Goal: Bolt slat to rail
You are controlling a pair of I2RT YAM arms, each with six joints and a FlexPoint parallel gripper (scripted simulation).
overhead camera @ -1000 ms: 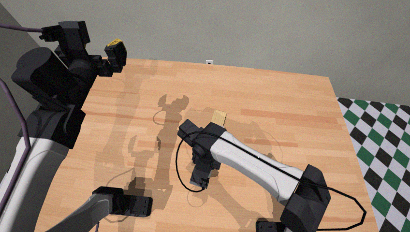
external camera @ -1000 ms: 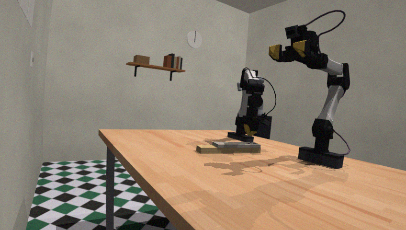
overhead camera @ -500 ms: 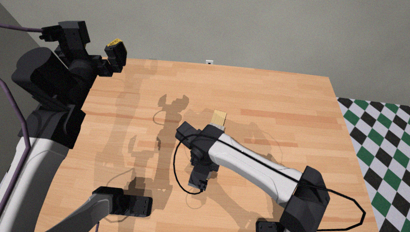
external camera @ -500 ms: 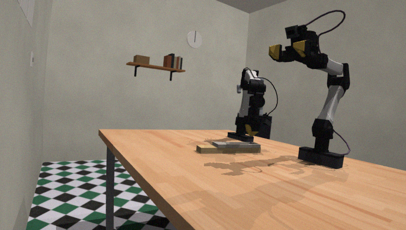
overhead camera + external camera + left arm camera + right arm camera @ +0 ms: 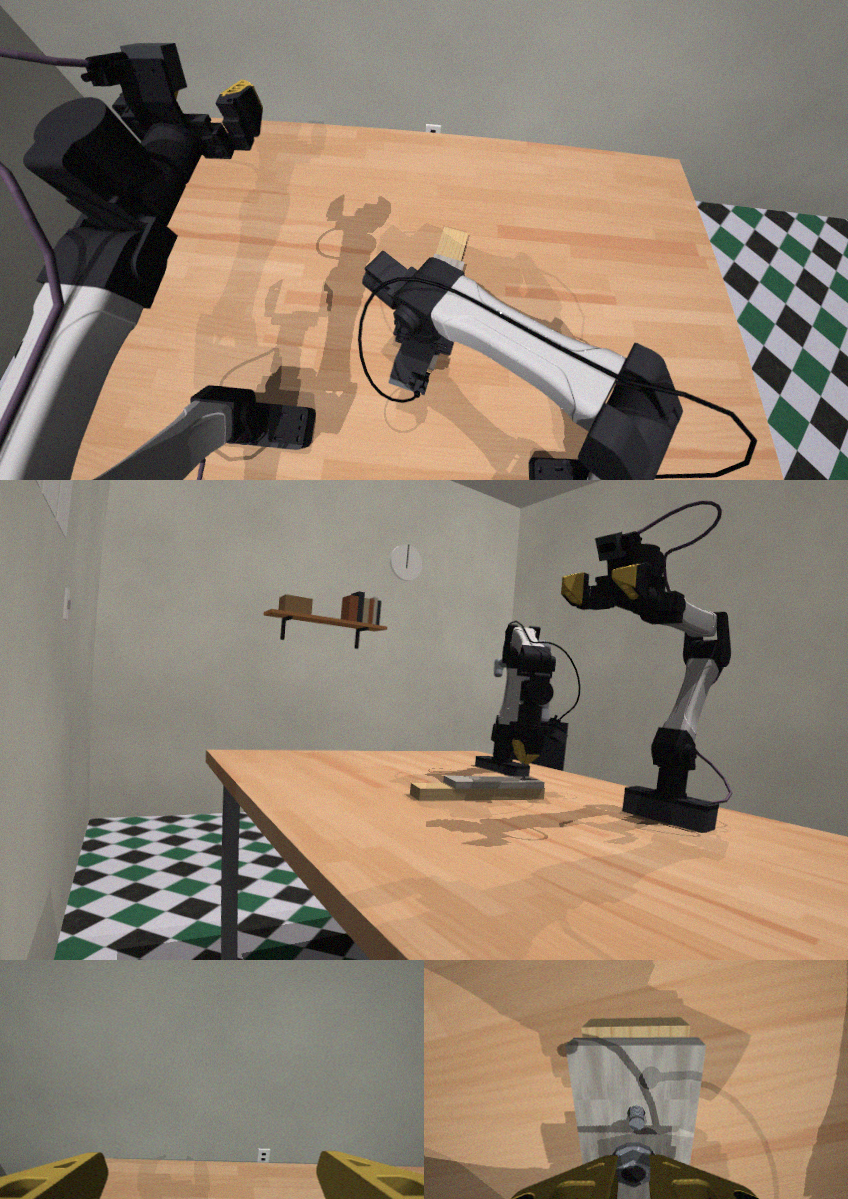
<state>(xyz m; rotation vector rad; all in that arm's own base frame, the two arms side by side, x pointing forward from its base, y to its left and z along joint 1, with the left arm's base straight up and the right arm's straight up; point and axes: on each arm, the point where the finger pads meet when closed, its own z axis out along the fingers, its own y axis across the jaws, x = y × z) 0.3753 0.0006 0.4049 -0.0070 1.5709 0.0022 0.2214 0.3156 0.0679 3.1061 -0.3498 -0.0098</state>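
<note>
From my remote seat I see the wooden table (image 5: 571,196) (image 5: 333,813) (image 5: 239,1179) (image 5: 484,1104), and on it the pale wooden rail (image 5: 453,240) (image 5: 423,791) (image 5: 635,1031). The grey slat (image 5: 493,782) (image 5: 638,1070) lies on top of the rail, which sticks out past its end. My left gripper (image 5: 599,585) (image 5: 211,1161) hangs above the table, jaws spread, with nothing between them. My right gripper (image 5: 524,756) (image 5: 633,1165) is over the slat, pinching the nut (image 5: 633,1165). The bolt (image 5: 636,1116) pokes up through the slat, apart from the nut in my right wrist view.
</note>
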